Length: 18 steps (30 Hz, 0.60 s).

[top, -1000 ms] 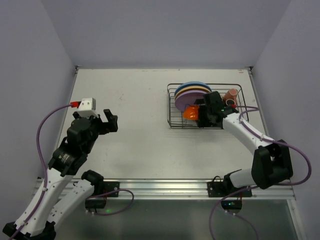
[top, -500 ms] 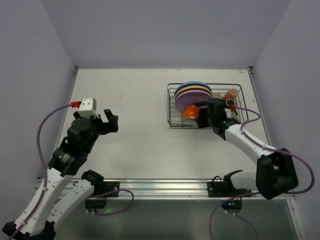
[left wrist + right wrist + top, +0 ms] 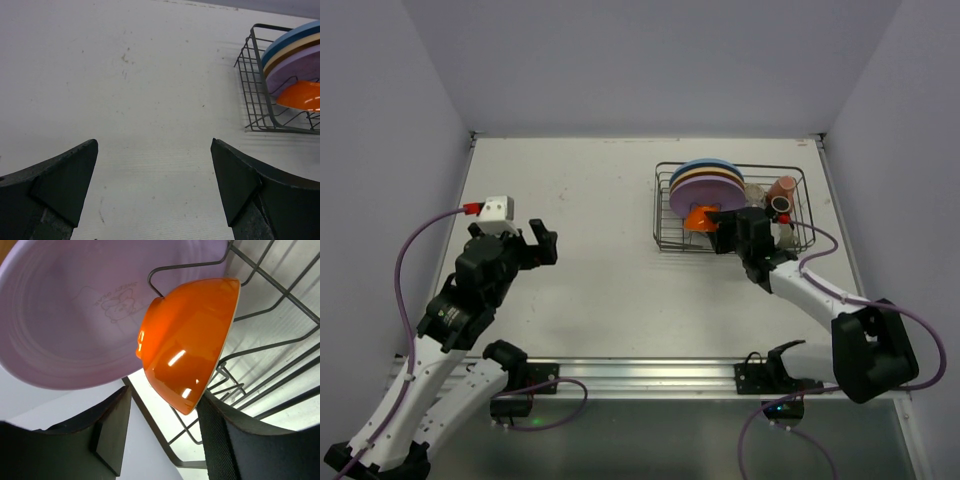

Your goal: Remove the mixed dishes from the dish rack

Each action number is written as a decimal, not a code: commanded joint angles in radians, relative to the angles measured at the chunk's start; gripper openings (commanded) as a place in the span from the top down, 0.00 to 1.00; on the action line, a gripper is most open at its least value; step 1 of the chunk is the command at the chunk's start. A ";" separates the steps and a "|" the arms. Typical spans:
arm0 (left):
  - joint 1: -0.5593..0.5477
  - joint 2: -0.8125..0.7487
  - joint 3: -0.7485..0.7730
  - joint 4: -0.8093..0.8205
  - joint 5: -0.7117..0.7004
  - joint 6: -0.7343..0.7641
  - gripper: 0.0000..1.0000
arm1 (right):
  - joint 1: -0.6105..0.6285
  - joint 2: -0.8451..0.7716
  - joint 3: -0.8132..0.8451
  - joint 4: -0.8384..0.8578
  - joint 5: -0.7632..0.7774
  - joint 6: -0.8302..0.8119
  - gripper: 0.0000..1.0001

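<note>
My right fingers (image 3: 112, 432) are parted and straddle the lower rim of the orange bowl (image 3: 185, 340). One is on its glossy outside and one on the hollow side. I see a gap at the outer finger, so nothing is clamped.

The bowl stands on edge in the dish rack (image 3: 662, 210), its base turned toward the lilac plate (image 3: 70, 315) and its mouth facing away. Behind the lilac plate, also on edge, stand the tan plate (image 3: 295, 50) and the blue plate (image 3: 292, 39).

The rack sits far right on the surface (image 3: 590, 200), its long side running left to right. My left fingers (image 3: 60, 180) gape wide, holding nothing, over the left side and well apart from the rack.
</note>
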 commanded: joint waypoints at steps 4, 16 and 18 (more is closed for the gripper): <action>-0.010 0.001 -0.005 0.022 0.006 -0.012 0.00 | -0.001 -0.041 -0.083 0.083 0.102 0.020 0.48; -0.025 0.006 -0.007 0.025 0.017 -0.009 0.00 | 0.005 -0.028 -0.190 0.335 0.099 0.021 0.44; -0.027 0.006 -0.007 0.025 0.017 -0.007 0.00 | 0.006 -0.020 -0.201 0.366 0.096 0.013 0.44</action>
